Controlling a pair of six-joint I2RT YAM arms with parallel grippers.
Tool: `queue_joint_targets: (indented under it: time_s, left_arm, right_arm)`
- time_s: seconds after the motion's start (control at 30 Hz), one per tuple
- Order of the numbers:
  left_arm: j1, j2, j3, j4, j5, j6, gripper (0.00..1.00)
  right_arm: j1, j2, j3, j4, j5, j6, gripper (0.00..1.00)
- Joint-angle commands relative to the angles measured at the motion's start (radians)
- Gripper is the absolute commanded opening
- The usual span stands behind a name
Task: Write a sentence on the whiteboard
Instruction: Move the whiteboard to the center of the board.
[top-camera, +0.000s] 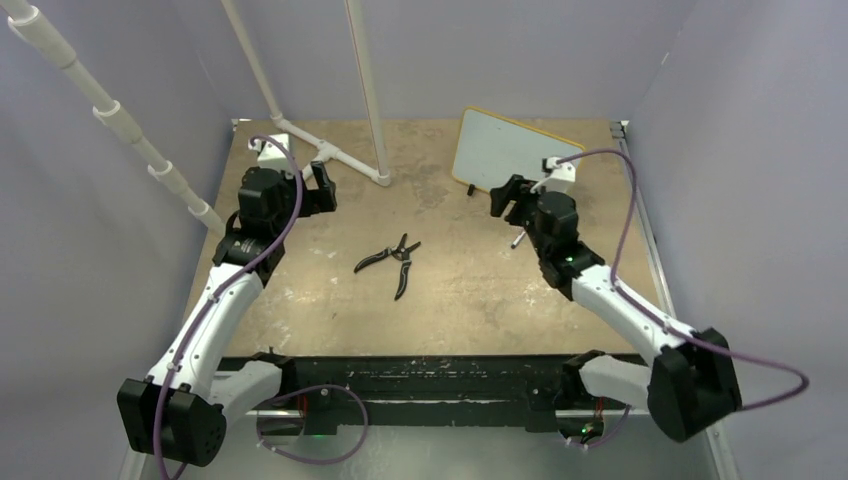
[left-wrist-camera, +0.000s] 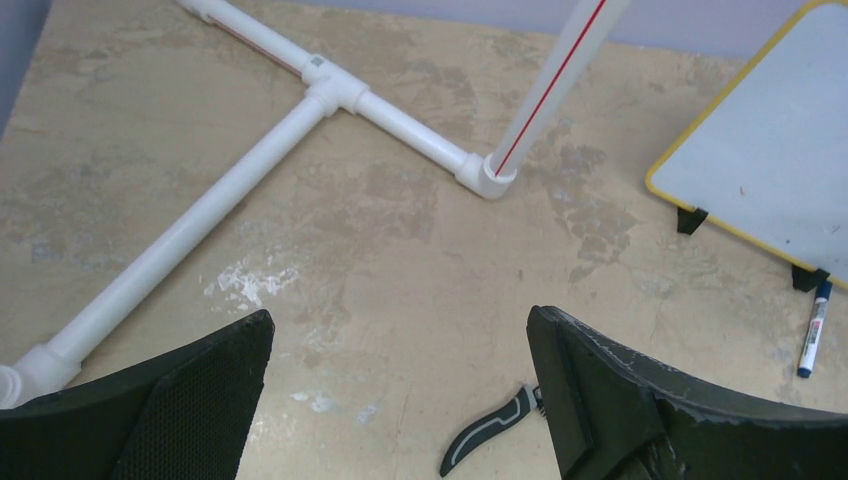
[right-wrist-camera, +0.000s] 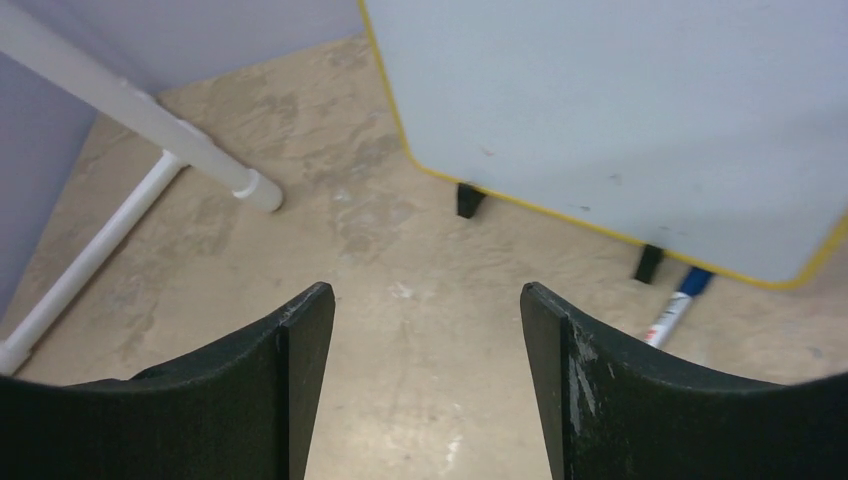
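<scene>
At the far right of the tabletop (top-camera: 450, 300) stood the whiteboard (top-camera: 505, 150), propped on its two black feet (right-wrist-camera: 468, 200) and turned at an angle to the back wall; its yellow-orange frame ran round a plain white face that carried only a few faint specks; a marker (right-wrist-camera: 672, 312) with a white barrel and a blue end lay on the tabletop just beside the board's right foot, its blue end tucked under the lower edge in the right wrist view. Just in front of the board hung the right gripper (top-camera: 505, 197), its fingers spread wide and holding nothing, aimed at the board's lower edge; the marker lay beside it, apart from both fingers. Near the middle of the tabletop lay a pair of pliers (top-camera: 392, 258) with black handles, partly open. Across on the left side, the left gripper (top-camera: 322, 188) hovered over bare tabletop, also spread wide and empty, well apart from the board; beyond it a white pipe frame (top-camera: 330, 150) lay along the surface, with uprights rising from its joints.
</scene>
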Motion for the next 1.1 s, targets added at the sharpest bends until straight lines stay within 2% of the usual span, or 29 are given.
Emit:
queue_joint_targets:
  time_s: [0.0,0.2,0.4,0.8,1.07]
  left_arm:
    - [0.009,-0.009,-0.006,0.025,0.028,0.018,0.97]
    - [0.009,0.005,-0.004,0.015,0.03,0.014,0.97]
    - [0.009,0.01,0.0,0.011,0.049,0.018,0.97]
    - [0.009,0.027,-0.001,0.017,0.095,0.019,0.97]
    - [0.009,0.033,-0.001,0.019,0.1,0.021,0.97]
  right_arm:
    - [0.089,0.159,0.093,0.144,0.163,0.123,0.7]
    - [0.132,0.446,0.265,0.197,0.203,0.143,0.68]
    - [0.139,0.692,0.426,0.132,0.234,0.175,0.62]
    - [0.144,0.905,0.514,0.095,0.326,0.248,0.58]
    - [0.142,0.988,0.576,0.062,0.356,0.253,0.51]
